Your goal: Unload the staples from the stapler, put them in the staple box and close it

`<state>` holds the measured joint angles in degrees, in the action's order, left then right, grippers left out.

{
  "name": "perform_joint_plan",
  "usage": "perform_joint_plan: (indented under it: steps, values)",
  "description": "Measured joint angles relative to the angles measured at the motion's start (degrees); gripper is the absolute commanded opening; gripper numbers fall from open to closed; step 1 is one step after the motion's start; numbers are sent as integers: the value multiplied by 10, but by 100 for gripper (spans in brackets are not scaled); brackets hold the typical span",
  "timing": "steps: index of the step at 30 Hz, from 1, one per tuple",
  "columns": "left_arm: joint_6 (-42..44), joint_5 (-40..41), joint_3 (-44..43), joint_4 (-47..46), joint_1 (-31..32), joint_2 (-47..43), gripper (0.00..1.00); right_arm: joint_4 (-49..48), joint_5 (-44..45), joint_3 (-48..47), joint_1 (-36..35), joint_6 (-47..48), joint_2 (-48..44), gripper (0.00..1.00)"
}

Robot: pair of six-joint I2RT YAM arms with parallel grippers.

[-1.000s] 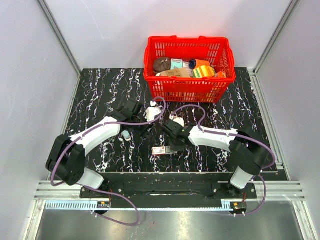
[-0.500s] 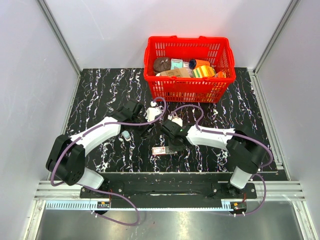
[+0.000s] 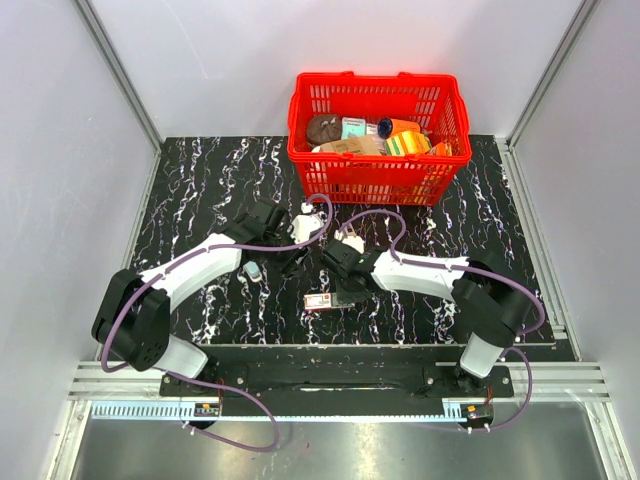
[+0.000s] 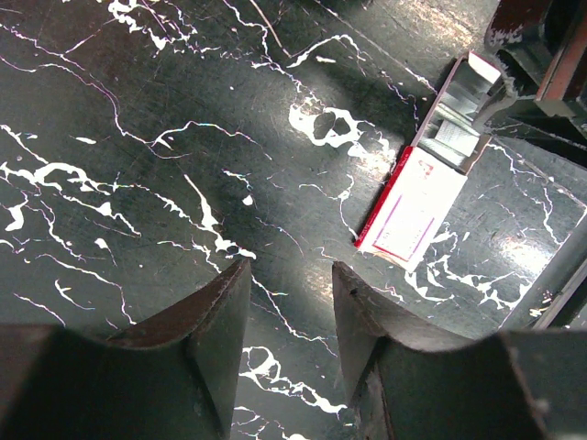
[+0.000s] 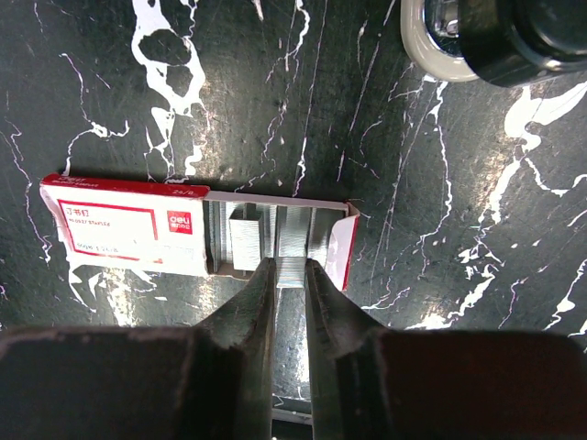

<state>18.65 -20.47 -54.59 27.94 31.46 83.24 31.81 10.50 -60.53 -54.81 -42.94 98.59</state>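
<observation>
The stapler (image 3: 253, 270), a small pale-blue bar, lies on the black marble table to the left of my left gripper (image 3: 294, 262). That gripper (image 4: 292, 275) hangs open over bare table, with nothing between its fingers. A red-and-white staple box (image 5: 128, 229) lies open, with silver staple strips (image 5: 246, 240) in its tray. My right gripper (image 5: 290, 264) is shut on a short strip of staples (image 5: 291, 272) at the tray's near edge. From above, the right gripper (image 3: 343, 288) sits over the right end of the box (image 3: 320, 301). The stapler shows in neither wrist view.
A red basket (image 3: 376, 183) filled with several packets and tins stands at the back of the table. The two wrists are close together at mid-table. The staple box (image 4: 415, 209) lies ahead and right of the left fingers. White walls and metal rails enclose the table.
The right arm has shifted slightly to the left over the staple box. The left arm and the stapler have not moved.
</observation>
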Motion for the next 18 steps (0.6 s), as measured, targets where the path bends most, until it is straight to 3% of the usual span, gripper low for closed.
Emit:
perform_joint_plan:
  steps: [18]
  values:
    - [0,2,0,1,0,0,46,0,5,0,0,0,0,29]
